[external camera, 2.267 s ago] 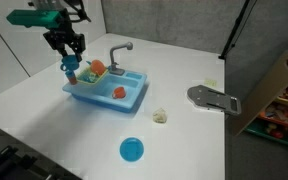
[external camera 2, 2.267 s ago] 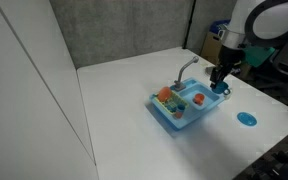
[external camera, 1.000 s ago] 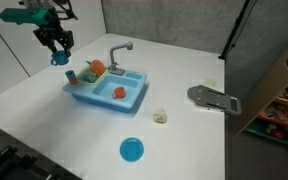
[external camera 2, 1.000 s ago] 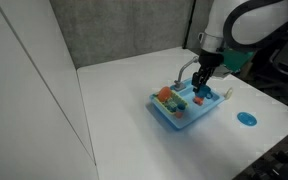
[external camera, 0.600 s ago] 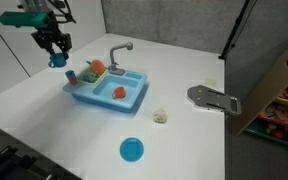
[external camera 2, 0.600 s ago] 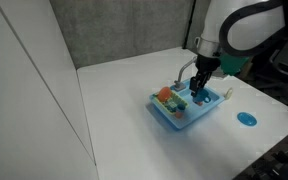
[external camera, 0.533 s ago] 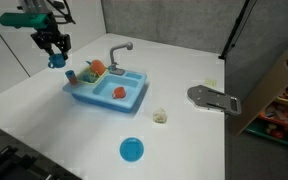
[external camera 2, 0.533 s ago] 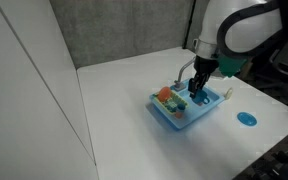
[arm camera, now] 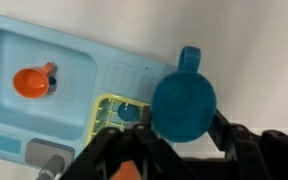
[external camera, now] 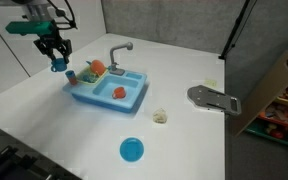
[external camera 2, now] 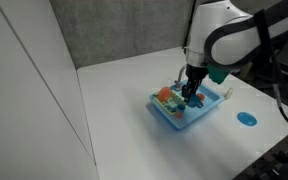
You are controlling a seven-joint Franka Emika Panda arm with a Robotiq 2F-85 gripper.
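Note:
My gripper [external camera: 57, 58] is shut on a blue cup [external camera: 57, 65] and holds it in the air, just off the rack end of the light blue toy sink [external camera: 109, 97]. In the wrist view the blue cup [arm camera: 184, 102] fills the space between my black fingers [arm camera: 227, 132], its handle pointing away from me. It hangs over the sink's edge [arm camera: 134, 72] and the white table. A yellow-green rack [arm camera: 106, 106] lies beside it with a small blue cup [arm camera: 129, 112] in it. In an exterior view my gripper [external camera 2: 191, 93] hangs over the sink [external camera 2: 189, 112].
An orange item [external camera: 119, 92] lies in the basin, another [external camera: 94, 68] sits by the grey faucet [external camera: 120, 50]. On the white table lie a blue plate [external camera: 131, 149], a small pale lump [external camera: 160, 116] and a grey flat tool [external camera: 212, 98]. A cardboard box [external camera: 274, 85] stands beyond the table edge.
The arm has shifted slightly along the sink's rack end and a little lower, with the blue cup still in its grip. Nothing else has moved.

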